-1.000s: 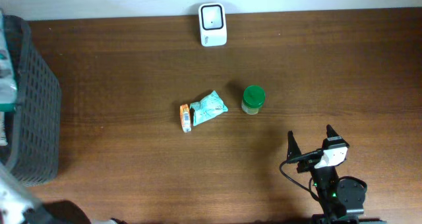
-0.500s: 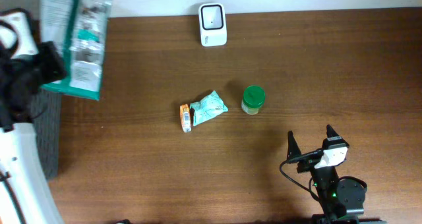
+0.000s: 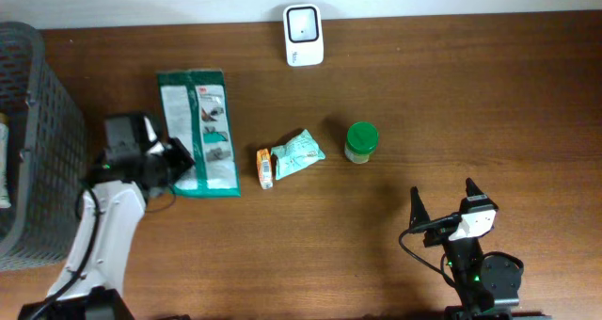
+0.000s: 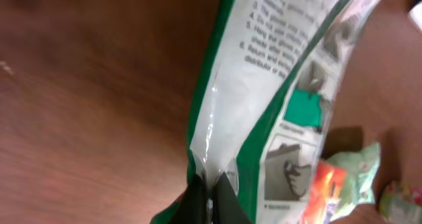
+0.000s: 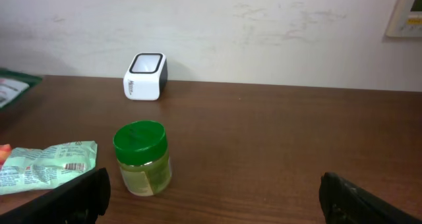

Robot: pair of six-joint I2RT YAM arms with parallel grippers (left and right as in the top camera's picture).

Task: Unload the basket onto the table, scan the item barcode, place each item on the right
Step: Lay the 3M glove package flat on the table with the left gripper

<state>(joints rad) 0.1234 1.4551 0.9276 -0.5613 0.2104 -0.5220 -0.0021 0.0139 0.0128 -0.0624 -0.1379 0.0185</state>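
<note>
Bag, green and white with printed panels facing up, sits over the left part of the worktop, between the basket and the small things in the middle. Its long side runs front to back. Whether it rests on the wood or hangs just above it, I cannot tell. The left end effector is clamped tight on the bag's near left edge; in the left wrist view the two dark fingers pinch the sealed seam flat between them, and the bag stretches away from them.

Just beside the bag's right edge lies a small orange packet, touching a crumpled teal pouch. A jar with a green lid stands upright near the pouch, apart from it. The white scanner stands at the far edge of the worktop by the wall, well apart from the bag and to its right.

The right end effector hangs low at the near right of the worktop with its fingers spread wide and nothing between them. It faces the jar and the scanner.
</note>
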